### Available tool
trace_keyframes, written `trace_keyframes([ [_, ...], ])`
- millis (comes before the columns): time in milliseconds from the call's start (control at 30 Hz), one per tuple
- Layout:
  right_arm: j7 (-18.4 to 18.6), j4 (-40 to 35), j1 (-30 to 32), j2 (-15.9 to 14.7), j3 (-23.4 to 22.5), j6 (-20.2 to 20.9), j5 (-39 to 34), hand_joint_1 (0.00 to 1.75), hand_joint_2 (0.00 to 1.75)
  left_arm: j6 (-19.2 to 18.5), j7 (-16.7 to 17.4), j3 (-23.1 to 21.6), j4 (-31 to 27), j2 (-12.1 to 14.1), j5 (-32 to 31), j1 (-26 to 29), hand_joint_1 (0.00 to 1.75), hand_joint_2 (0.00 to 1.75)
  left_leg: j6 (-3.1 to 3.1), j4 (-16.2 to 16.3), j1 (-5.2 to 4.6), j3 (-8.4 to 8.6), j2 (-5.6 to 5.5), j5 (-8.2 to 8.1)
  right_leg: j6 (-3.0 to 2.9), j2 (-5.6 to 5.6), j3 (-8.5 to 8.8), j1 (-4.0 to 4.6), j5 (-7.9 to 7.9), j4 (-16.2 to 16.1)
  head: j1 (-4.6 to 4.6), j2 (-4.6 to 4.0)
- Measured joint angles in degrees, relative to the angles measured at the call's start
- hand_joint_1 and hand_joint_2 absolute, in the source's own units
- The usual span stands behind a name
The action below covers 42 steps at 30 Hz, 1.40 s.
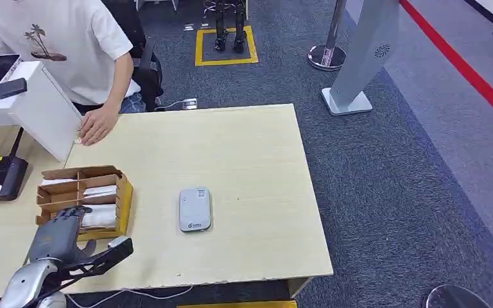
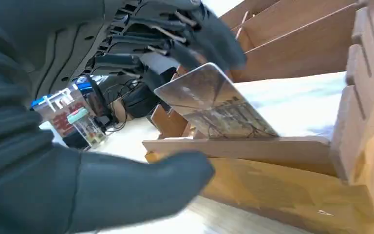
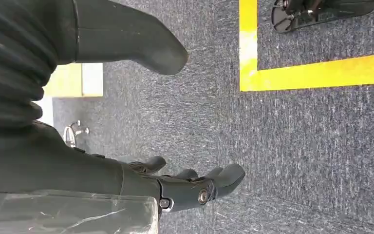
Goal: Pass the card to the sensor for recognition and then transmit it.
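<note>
1. Left hand reaches into the wooden slotted card box; wrist view shows its fingers touching a pale tilted card, grip unclear.
2. Pale wooden counter carries a grey rectangular sensor beside the box, on grey carpet.
3. Right hand hangs with fingers apart and holding nothing above yellow floor tape.

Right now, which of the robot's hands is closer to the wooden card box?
The left. The left hand reaches into the wooden card box, fingers on a card. The right hand hangs over carpet, away from the table.

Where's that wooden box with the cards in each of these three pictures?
Head view: the wooden card box sits on the table's left part, beside the left hand.
Left wrist view: its dividers run across the right side, a card tilted at the fingers.
Right wrist view: not in it; carpet there.
Shared landmark: the left hand.
</note>
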Motion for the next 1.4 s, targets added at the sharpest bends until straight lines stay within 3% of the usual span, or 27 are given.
trace_keyframes([
  [900,0.2,0.0,0.0,0.0,0.0,0.0,0.1,0.0,1.75,3.2,0.6,-2.1,0.0,0.8,1.9,-0.2,1.75,1.75,0.0,0.0,0.0,0.0,0.0,0.0,0.0,0.0,0.0,0.0,0.0,0.0,0.0,0.0],
  [1200,0.2,0.0,0.0,0.0,0.0,0.0,0.1,0.0,1.75,4.2,0.8,-0.6,0.0,2.1,2.1,-5.7,1.75,1.75,0.01,0.0,0.0,0.01,-0.01,0.03,-0.05,-0.02,0.01,0.0,0.04,0.0,-0.02,0.0],
  [1400,0.2,0.0,0.0,0.0,0.0,0.6,0.7,0.0,1.75,2.3,0.2,1.5,0.0,3.7,3.0,-9.6,1.75,1.75,-0.01,0.0,0.01,0.01,0.0,0.05,-0.05,0.0,0.01,0.01,0.04,0.0,-0.02,0.02],
])
